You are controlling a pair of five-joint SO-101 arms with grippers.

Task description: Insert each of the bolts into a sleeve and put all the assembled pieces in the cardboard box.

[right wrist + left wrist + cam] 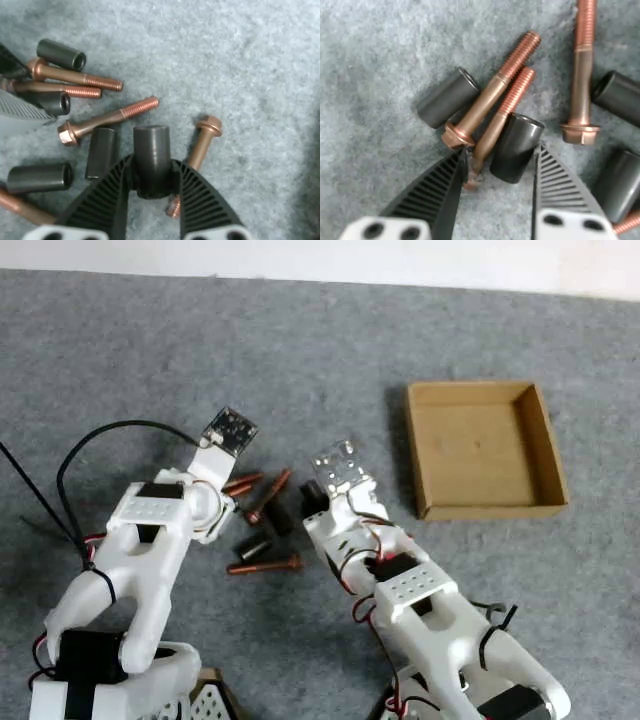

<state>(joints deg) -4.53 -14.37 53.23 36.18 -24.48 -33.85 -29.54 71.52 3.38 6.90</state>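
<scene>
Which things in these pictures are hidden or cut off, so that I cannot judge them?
High view: an arm covers part of the pile, so bolts and sleeves cannot be counted.
Right wrist view: the right claw, with its gripped sleeve, hides part of one bolt.
Left wrist view: the picture's edge cuts off a long bolt and a second sleeve.
</scene>
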